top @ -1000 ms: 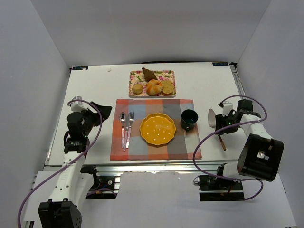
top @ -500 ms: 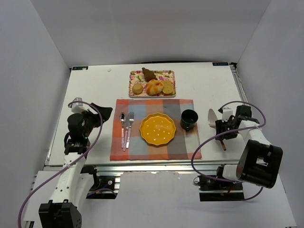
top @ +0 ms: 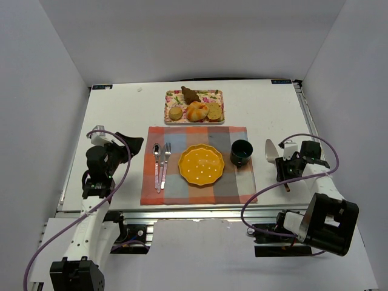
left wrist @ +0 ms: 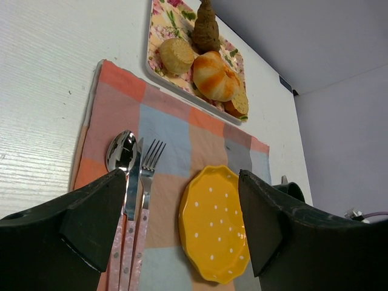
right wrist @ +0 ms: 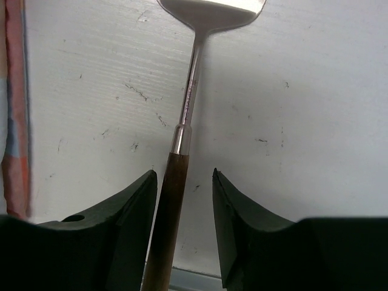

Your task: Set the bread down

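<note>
The bread, a glossy golden-orange knotted roll, lies on the floral tray at the back of the table. It also shows in the left wrist view, far ahead of the fingers. My left gripper is open and empty, left of the placemat. In its own view it frames the yellow dotted plate. My right gripper is open, low over the table at the right. Its fingers straddle the wooden handle of a spatula, which lies on the table.
A small tan bun, a toasted slice and a dark brown piece share the tray. The plate sits on a checked placemat with a spoon and fork to its left, and a dark green mug to its right.
My right gripper has drawn back toward the near edge along the spatula handle. The spatula stays flat on the table. My left arm has barely moved.
</note>
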Motion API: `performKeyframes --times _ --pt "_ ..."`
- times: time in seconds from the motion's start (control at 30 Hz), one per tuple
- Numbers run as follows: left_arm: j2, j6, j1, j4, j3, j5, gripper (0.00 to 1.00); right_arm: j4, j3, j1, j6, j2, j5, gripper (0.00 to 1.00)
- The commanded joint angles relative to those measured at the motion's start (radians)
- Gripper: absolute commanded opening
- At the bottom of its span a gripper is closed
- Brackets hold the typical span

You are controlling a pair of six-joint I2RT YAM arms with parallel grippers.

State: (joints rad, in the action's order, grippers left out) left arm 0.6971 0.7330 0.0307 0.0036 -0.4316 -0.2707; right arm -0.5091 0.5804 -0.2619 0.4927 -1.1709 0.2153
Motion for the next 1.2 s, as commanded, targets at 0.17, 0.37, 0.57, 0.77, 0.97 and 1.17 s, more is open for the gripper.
performKeyframes --times 0.17,0.37,0.57,0.77,0.97,1.17 --pt "-0.027 -0.004 0.002 0.003 -0.001 -0.007 0.84 0.038 -0.031 -0.005 0.037 0.042 0.029 0.46" --pt "-0.031 -0.003 0.002 0.003 0.001 -0.009 0.84 0.073 -0.054 -0.005 0.037 0.079 0.038 0.49" --pt "-0.042 -0.007 0.002 -0.017 -0.004 -0.009 0.84 0.096 -0.083 -0.005 0.04 0.093 0.042 0.48" --pt "-0.053 -0.006 0.002 -0.027 0.001 -0.007 0.84 0.089 -0.083 -0.004 0.041 0.091 0.033 0.44" --pt "-0.056 -0.003 0.002 -0.022 0.007 -0.007 0.84 0.083 -0.08 -0.005 0.04 0.105 0.029 0.42" --pt "-0.062 -0.003 0.002 -0.022 0.01 -0.009 0.84 0.092 -0.096 -0.005 0.043 0.123 0.03 0.41"
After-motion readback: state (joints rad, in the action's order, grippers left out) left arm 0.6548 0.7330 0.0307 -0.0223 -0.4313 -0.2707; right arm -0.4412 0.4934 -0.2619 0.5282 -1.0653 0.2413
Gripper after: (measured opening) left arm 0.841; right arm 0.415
